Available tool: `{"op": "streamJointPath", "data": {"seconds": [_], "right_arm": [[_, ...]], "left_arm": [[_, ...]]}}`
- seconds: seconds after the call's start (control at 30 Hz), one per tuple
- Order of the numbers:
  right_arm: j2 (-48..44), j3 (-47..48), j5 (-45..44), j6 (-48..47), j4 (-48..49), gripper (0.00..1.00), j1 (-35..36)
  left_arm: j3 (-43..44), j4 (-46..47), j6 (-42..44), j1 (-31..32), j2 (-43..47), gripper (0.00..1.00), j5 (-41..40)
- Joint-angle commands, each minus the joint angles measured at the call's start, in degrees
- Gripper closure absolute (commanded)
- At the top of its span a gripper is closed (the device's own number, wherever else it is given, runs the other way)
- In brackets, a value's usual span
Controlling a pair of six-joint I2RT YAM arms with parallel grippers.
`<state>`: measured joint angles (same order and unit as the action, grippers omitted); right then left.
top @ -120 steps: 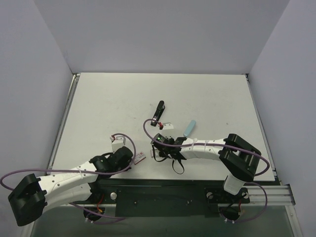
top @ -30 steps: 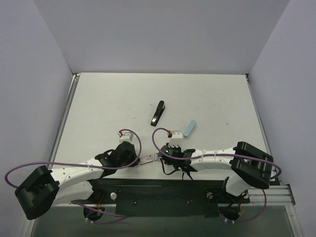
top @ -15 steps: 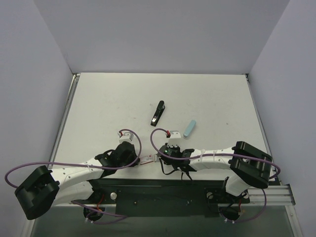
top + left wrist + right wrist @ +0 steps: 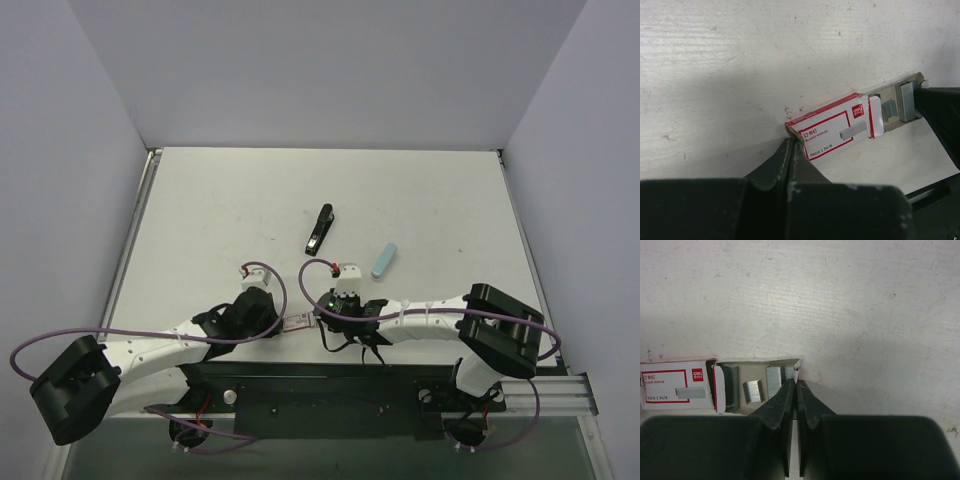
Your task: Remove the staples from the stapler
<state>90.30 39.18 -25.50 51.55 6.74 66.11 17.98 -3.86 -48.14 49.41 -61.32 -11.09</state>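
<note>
On the white table (image 4: pixel 220 200) the slim black stapler (image 4: pixel 320 229) lies alone, well apart from both arms. The right gripper (image 4: pixel 795 382) has stayed by the staple box, fingers pinched on the grey inner tray (image 4: pixel 756 369) holding silvery staples (image 4: pixel 774 381). The left gripper (image 4: pixel 791 145) clamps the red-and-white cardboard sleeve (image 4: pixel 832 127). Unloading is still under way.

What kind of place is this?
Probably a robot lab test cell: a white table enclosed by plain panels, two arms bolted at its near edge, and a stapler and staple box as props.
</note>
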Motion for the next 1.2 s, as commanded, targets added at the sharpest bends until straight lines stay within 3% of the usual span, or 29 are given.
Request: {"op": "streamJointPath", "data": {"seconds": [0.0,1.17], "right_arm": [[2.0,0.6,0.3,-0.2,-4.5,1.0,0.3],[5.5,3.1,1.2,0.0,-3.8,1.0,-1.7]], "left_arm": [[-2.1,-3.4,1.6,0.4,-1.0,1.0,1.6],[-1.4,-0.4,2.6,2.4,-4.2,1.0,3.1]]}}
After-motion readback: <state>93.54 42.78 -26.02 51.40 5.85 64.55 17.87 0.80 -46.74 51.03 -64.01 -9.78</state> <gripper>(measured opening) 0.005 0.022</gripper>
